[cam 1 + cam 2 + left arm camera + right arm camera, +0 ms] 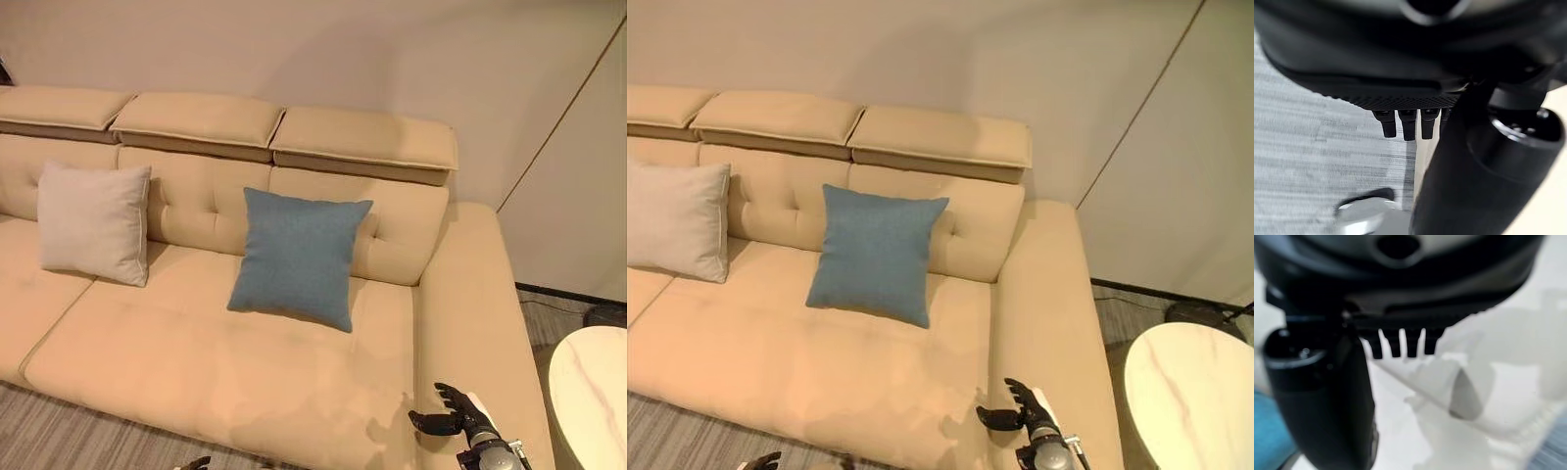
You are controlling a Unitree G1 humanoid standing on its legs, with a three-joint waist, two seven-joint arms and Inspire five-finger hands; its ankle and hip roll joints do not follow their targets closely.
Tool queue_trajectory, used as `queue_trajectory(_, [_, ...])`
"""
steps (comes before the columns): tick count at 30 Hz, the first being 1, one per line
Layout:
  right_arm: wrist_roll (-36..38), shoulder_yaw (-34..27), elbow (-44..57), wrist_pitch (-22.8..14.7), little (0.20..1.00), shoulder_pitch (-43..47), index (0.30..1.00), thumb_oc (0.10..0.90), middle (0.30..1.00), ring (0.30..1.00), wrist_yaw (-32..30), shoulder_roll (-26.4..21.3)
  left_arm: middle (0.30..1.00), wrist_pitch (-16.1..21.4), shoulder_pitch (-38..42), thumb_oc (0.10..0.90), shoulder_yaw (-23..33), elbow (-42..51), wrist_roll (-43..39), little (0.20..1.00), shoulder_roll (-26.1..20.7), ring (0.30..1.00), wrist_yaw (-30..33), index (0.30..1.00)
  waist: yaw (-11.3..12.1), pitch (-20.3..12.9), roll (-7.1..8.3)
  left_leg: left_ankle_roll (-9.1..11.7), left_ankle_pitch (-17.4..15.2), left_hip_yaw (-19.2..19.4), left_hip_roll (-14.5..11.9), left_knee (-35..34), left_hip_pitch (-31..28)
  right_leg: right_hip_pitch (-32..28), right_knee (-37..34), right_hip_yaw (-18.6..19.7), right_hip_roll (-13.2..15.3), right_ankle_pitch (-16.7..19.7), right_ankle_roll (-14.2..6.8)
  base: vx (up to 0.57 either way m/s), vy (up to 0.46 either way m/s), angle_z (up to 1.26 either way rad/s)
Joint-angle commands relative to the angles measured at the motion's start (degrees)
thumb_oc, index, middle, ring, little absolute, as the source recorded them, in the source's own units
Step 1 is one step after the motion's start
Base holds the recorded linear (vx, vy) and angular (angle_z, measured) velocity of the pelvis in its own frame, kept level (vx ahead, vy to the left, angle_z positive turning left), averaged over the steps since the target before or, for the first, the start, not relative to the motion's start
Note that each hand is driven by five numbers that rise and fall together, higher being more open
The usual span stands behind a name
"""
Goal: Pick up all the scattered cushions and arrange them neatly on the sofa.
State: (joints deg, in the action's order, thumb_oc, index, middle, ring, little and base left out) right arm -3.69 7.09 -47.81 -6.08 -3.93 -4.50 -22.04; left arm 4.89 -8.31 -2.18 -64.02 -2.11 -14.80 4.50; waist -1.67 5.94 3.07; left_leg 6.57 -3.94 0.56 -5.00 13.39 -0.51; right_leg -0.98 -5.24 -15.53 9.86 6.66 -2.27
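Up on the beige sofa (294,382), the left eye view has 2 cushions propped upright against the backrest. A pale grey cushion (94,222) leans near the seat's left end, and a blue cushion (299,256) leans near the right end of the backrest, tilted slightly, its lower corner resting on the seat. The 2 sit well apart. At the sofa's right front corner, beside the armrest, the right robot hand (456,416) hangs over the seat edge with its fingers spread and loosely extended, holding nothing. A round white marble side table (591,397) stands just right of the armrest. Striped grey carpet (59,431) runs along the sofa's front edge, and the fingertips of the left robot hand (196,462) peek in at the bottom over it.

Next, the right eye view shows the same layout: the blue cushion against the backrest, the pale grey cushion at the seat's left end, and the right robot hand relaxed and empty near the front right corner.

Then the left wrist view looks past the left robot hand's straight fingertips (1408,128) to the grey carpet; they grip nothing.

Lastly, the right wrist view shows the right robot hand's fingertips (1396,345) straight and empty, over a blurred pale background I cannot make out.
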Motion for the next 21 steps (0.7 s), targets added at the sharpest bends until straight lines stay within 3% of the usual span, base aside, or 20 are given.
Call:
queue_trajectory(1, [-0.74,-0.71,-0.29,-1.56,0.9,4.82,0.9,0.8,0.9,0.9,-1.69,-0.88,0.9,2.13,2.12,0.8,-0.28,3.48,-0.68,0.9,-0.45,0.9,0.36,0.9,0.86,-0.98,0.22,-0.69,-4.03,-2.95,0.87,-2.26,-1.76,4.53,3.71,0.95,-2.81,-4.79,-3.56,-0.1,0.113,0.22])
queue_trajectory(3, [-0.71,-0.53,-4.08,-0.82,0.9,6.72,0.9,0.8,0.9,0.9,-2.69,-0.47,0.9,1.96,3.13,0.8,-1.44,3.15,-1.02,0.9,-0.42,0.9,0.71,0.9,0.69,-0.71,0.2,-1.92,-6.37,-4.9,3.25,-5.54,-2.54,7.14,5.19,1.57,-1.23,-2.99,-4.49,-0.2,0.207,0.12])
queue_trajectory(4, [-0.71,-0.52,-4.13,-0.84,0.9,6.78,0.9,0.8,0.9,0.9,-2.7,-0.46,0.9,1.97,3.17,0.8,-1.43,3.12,-1.02,0.9,-0.43,0.9,0.71,0.9,0.69,-0.7,0.23,-1.95,-6.34,-4.89,3.29,-5.56,-2.52,7.18,5.2,1.58,-1.19,-2.98,-4.51,-0.19,0.196,-0.09])
queue_trajectory(6, [-0.97,-0.11,-6.64,0.11,0.9,8.21,0.9,0.8,0.9,0.9,-3.02,0.41,0.9,1.82,4.26,0.8,-1.82,1.61,-1.08,0.9,-0.51,0.9,1.13,0.9,1.13,-0.14,0.72,-3.38,-6.99,-5.95,5.82,-7.01,-2.31,9.2,5.32,1.92,0.69,-0.72,-5.99,-0.24,0.223,-0.13])
queue_trajectory(11, [-2.17,0.4,-8.27,1.33,0.9,10.01,0.9,0.8,0.9,0.9,-3.48,1.54,0.9,1.46,5.44,0.8,-1.31,-1.16,-0.48,0.9,-0.77,0.9,1.61,0.9,1.96,1.05,0.91,-5.11,-6.12,-4.3,7.6,-9.25,-2.15,12.39,6.41,1.84,3.38,1.3,-8.29,-0.23,0.151,-0.42])
queue_trajectory(13, [-1.88,0.72,-9.13,1.49,0.9,10.31,0.9,0.8,0.9,0.9,-3.55,1.9,0.9,1.23,6.59,0.8,-2.93,-1.15,1.13,0.9,-1.68,0.9,1.93,0.9,1.8,2.39,0.65,-6.11,-5.02,-3.53,7.64,-8.3,-0.27,12.18,10.72,4.94,2.67,-1.41,-7.9,-0.32,0.083,-0.3])
queue_trajectory(15, [-1.53,0.92,-10.08,1.26,0.9,9.69,0.9,0.8,0.9,0.9,-3.71,2.05,0.9,0.97,6.52,0.8,-3.0,-1.37,1.34,0.9,-2.0,0.9,1.86,0.9,2.14,1.98,0.28,-6.92,-3.5,-3.05,7.57,-8.86,0.87,10.44,16.18,5.98,1.45,-4.32,-6.52,-0.21,0.056,0.02])
queue_trajectory(17, [-1.28,0.93,-10.43,1.23,0.9,9.41,0.9,0.8,0.9,0.9,-3.59,2.31,0.9,0.82,6.43,0.8,-2.98,-1.55,1.32,0.9,-2.1,0.9,1.84,0.9,2.25,1.34,0.3,-7.03,-2.98,-3.14,7.5,-9.44,1.16,9.75,17.25,6.5,0.81,-5.42,-6.15,-0.12,-0.005,-0.06])
queue_trajectory(18, [-0.85,0.98,-10.86,1.04,0.9,8.78,0.9,0.8,0.9,0.9,-3.51,2.78,0.9,0.63,6.37,0.8,-2.99,-1.82,1.43,0.9,-2.15,0.9,1.89,0.9,3.07,0.13,0.68,-7.1,-2.15,-2.38,7.42,-9.99,2.09,5.91,17.18,7.02,-0.73,-7.98,-6.1,-0.17,-0.064,-0.12])
queue_trajectory(21, [-0.88,1.17,-11.21,1.36,0.9,8.8,0.9,0.8,0.9,0.9,-3.9,3.08,0.9,0.69,5.93,0.8,-2.85,-1.76,0.54,0.9,-1.48,0.9,2.09,0.9,4.37,-1.38,1.28,-6.49,-1.37,-0.32,6.99,-11.3,2.68,2.83,11.46,3.94,-0.15,-8.04,-6.01,-0.09,-0.106,-0.42])
